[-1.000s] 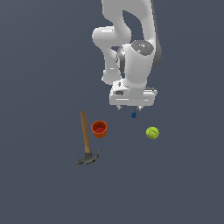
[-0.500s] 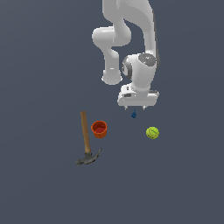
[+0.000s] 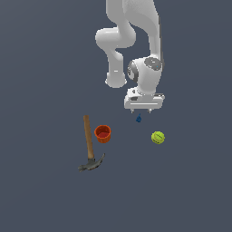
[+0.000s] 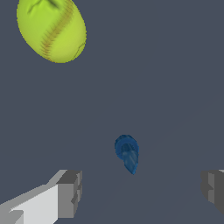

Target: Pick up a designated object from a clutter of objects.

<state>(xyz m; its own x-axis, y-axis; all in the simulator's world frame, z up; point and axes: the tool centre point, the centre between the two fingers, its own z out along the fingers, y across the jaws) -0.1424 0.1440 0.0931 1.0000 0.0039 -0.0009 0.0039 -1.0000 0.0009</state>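
Note:
The tiny dark-blue clamp-like piece (image 3: 138,118) lies on the dark floor, between the orange-red cup (image 3: 103,133) and the yellow-green tennis ball (image 3: 157,137). My gripper (image 3: 142,111) hangs just above the blue piece, open and empty. In the wrist view the blue piece (image 4: 127,153) lies between and beyond my two spread fingertips (image 4: 70,192), apart from both. The tennis ball (image 4: 51,28) shows farther off in the wrist view. The wooden-handled claw hammer (image 3: 89,145) lies at the exterior view's left of the cup.
The floor is a plain dark grey surface (image 3: 181,190). The cup and hammer lie close together. The ball lies a short way from the blue piece, on the exterior view's right.
The hand has shifted a little toward the exterior view's right and come lower, over the blue piece. The objects on the floor have not moved.

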